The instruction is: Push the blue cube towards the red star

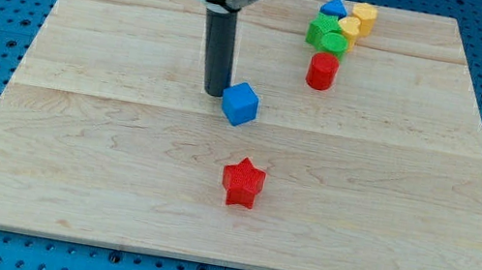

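The blue cube (240,104) sits near the middle of the wooden board (72,146). The red star (242,182) lies below it in the view, slightly to the right, about a block's width of bare board between them. My tip (215,90) stands just to the upper left of the blue cube, touching or almost touching its left face. The dark rod rises from there to the arm at the view's top.
A cluster sits at the view's upper right: a red cylinder (322,71), two green blocks (326,35), a blue block (334,8) and two yellow blocks (363,18). Blue pegboard surrounds the board.
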Tool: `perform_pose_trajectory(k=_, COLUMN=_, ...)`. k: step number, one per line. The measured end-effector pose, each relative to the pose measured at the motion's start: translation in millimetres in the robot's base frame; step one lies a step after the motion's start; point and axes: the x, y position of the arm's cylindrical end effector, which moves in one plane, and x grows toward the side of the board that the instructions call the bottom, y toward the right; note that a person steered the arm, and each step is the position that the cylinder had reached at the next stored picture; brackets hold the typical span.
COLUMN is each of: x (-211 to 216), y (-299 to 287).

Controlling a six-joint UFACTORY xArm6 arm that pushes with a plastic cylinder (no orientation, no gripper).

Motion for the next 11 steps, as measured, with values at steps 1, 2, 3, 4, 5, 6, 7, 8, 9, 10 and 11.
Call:
perform_pose_trajectory(k=1, x=-9.9, y=6.4)
perform_pose_trajectory(k=2, x=-10.2, y=13.7)
perform_pose_trajectory(k=3, x=-10.3, y=27.4)
perform_pose_trajectory(k=4, x=-10.3, y=41.1)
perform_pose_trajectory(k=5, x=-10.3, y=59.2)
perform_pose_trajectory(k=6, x=-10.2, y=70.0)
perform_pose_trajectory(k=7, x=-5.6, y=44.8)
perform_pose_trajectory(k=8, x=-3.1, y=1.5)
perform_pose_trajectory(k=9, x=-3.1, y=-9.9)
perform_pose_trajectory(k=10, x=-0.6, y=-8.2)
perform_pose_trajectory(k=11, x=0.8, y=-5.0)
